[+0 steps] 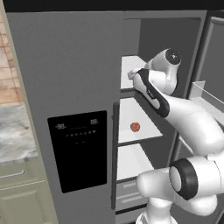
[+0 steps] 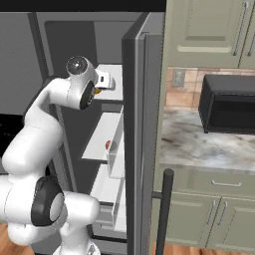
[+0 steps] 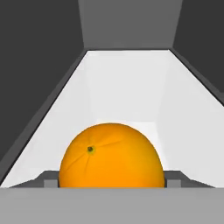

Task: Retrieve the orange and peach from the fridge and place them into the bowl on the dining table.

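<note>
orange (image 3: 111,155) between tool (image 3: 112,183) tips, underside hidden, grip unclear

fridge (image 1: 65,65) dispenser panel (image 1: 78,148), pale digits unreadable

The arm (image 1: 175,109) reaches forward, its hand (image 3: 112,183) clamped on something.

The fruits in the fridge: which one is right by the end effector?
The bright orange, on the upper shelf, sits between the end effector's fingers. The pinkish-red peach lies alone one shelf lower.
</note>
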